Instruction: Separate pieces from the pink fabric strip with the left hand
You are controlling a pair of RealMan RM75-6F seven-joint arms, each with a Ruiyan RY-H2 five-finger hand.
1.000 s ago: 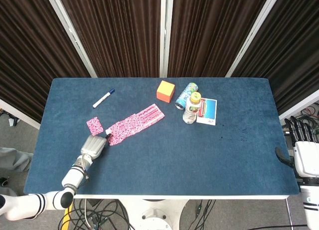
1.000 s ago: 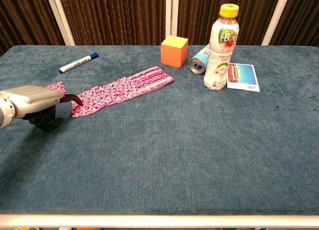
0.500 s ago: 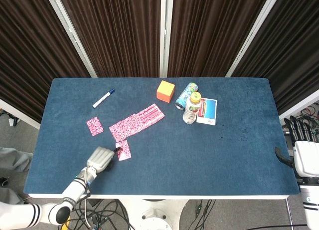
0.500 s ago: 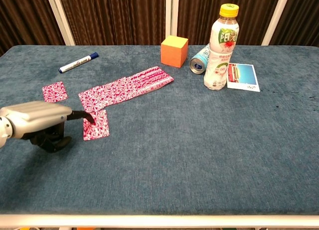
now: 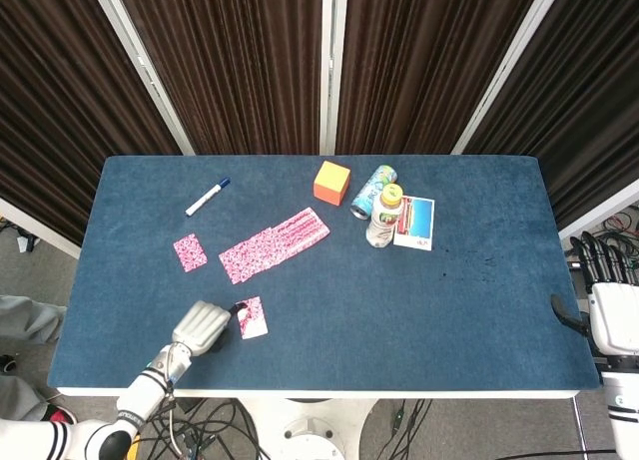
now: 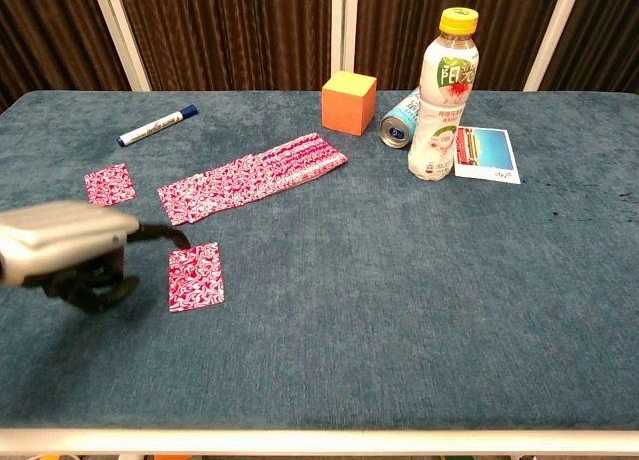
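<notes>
The pink patterned fabric strip (image 5: 275, 243) (image 6: 255, 176) lies diagonally left of the table's middle. One small pink square (image 5: 190, 251) (image 6: 110, 183) lies apart to its left. A second pink piece (image 5: 251, 317) (image 6: 195, 275) lies flat nearer the front edge. My left hand (image 5: 205, 325) (image 6: 70, 250) is just left of it, pinching its far-left corner with dark fingertips (image 6: 180, 238), the other fingers curled under. My right hand (image 5: 604, 280) hangs off the table's right edge, holding nothing, its fingers straight and apart.
A blue-capped white marker (image 5: 208, 196) (image 6: 158, 125) lies at the back left. An orange cube (image 5: 331, 182) (image 6: 349, 102), a can on its side (image 5: 372, 191) (image 6: 402, 118), an upright bottle (image 5: 384, 216) (image 6: 444, 81) and a card (image 5: 415, 223) (image 6: 486, 153) cluster at back centre.
My left hand pulled a piece off the strip's left end and drew it toward the front edge. The strip is shorter and stayed in place. The right hand has not moved.
</notes>
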